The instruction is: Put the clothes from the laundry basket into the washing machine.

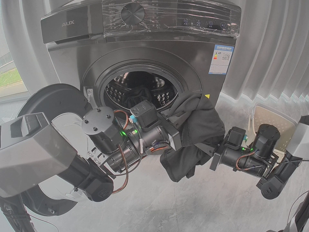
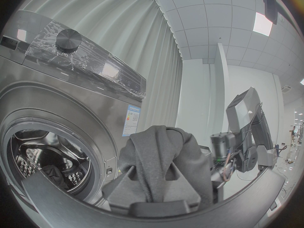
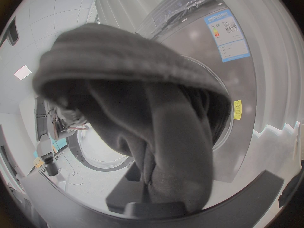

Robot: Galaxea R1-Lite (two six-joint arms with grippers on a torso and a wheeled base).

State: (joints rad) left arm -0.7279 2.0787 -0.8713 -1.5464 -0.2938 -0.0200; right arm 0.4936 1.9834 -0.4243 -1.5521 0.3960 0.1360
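A dark grey garment (image 1: 199, 126) hangs just right of and below the washing machine's (image 1: 141, 49) open drum mouth (image 1: 141, 87), held between both arms. My left gripper (image 1: 180, 126) is shut on its upper left part; in the left wrist view the cloth (image 2: 158, 149) is pinched between the fingers (image 2: 123, 187). My right gripper (image 1: 206, 148) is shut on the lower right part, where the garment (image 3: 142, 89) drapes over the fingers (image 3: 126, 190). Another dark piece of clothing (image 1: 138, 95) lies inside the drum. The laundry basket (image 1: 273, 123) stands on the floor at the right, behind my right arm.
The round door (image 1: 54, 100) stands swung open to the left, behind my left arm. Pleated curtains (image 1: 276, 42) hang behind and to the right of the machine. Grey tiled floor (image 1: 199, 203) lies open below the garment.
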